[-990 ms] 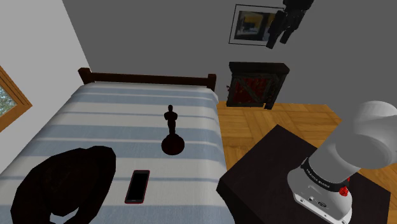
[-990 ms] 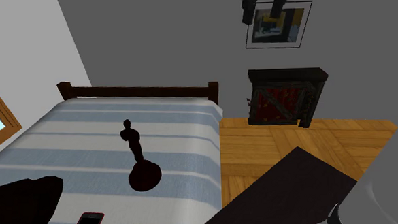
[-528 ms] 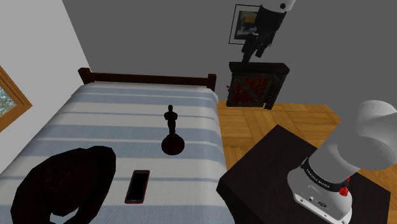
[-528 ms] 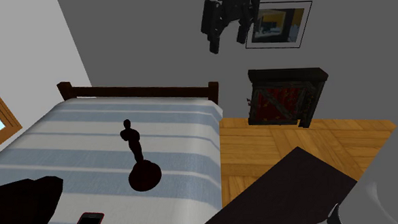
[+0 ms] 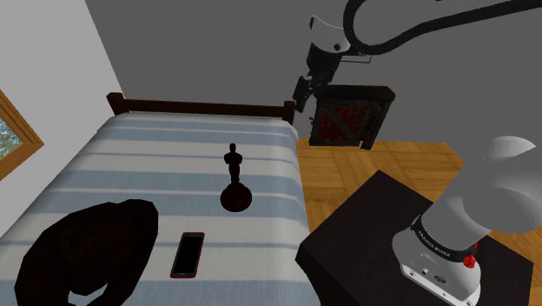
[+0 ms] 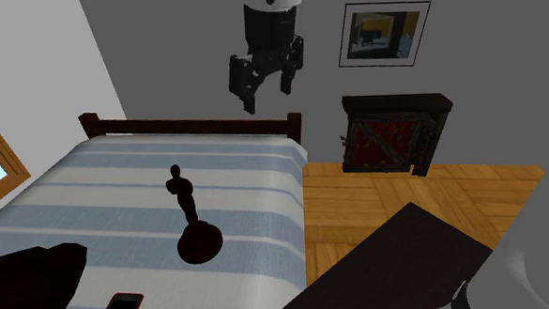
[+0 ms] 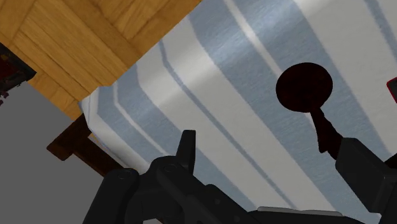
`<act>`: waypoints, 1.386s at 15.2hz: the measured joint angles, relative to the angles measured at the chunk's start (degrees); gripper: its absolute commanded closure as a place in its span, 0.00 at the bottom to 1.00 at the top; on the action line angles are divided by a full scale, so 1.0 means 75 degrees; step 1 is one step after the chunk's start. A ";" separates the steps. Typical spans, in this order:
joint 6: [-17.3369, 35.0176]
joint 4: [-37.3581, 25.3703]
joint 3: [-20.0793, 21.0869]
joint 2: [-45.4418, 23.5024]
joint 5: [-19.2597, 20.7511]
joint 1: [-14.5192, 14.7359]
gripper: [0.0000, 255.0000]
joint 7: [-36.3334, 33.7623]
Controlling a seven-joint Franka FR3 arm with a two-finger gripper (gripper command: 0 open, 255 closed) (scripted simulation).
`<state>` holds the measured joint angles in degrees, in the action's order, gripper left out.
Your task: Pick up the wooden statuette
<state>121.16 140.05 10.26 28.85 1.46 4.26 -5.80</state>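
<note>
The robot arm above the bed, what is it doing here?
The robot arm is after the dark statuette, which stands upright on the striped bed. Its gripper hangs open in the air, high above the bed, holding nothing. The statuette is not yet touched. A phone lies on the bed nearby.

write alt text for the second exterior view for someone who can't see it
A black gripper, fingers apart, hangs in the air near the head end of a blue-and-white striped bed, on which a dark statuette stands upright on a round base. To the view's right are a wood floor, a dark cabinet and a framed picture on the grey wall.
</note>
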 measured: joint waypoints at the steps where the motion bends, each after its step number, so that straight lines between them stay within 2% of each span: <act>1: 0.0267 -0.0030 0.0114 -0.0275 0.0064 0.0007 0.00 -0.0086; 8: 0.1722 -0.0386 0.0957 -0.1984 0.0837 0.0011 0.00 -0.0962; 12: 0.2304 -0.0868 0.1373 -0.3109 0.1702 -0.0025 0.00 -0.1694; 15: 0.2677 -0.1215 0.1562 -0.3945 0.2545 0.0029 0.00 -0.2356; 18: 0.2863 -0.1810 0.1598 -0.4927 0.3523 0.0232 0.00 -0.3089; 21: 0.2960 -0.2063 0.1539 -0.5377 0.3994 0.0384 0.00 -0.3436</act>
<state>143.36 124.58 21.80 -11.47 31.42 7.14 -31.58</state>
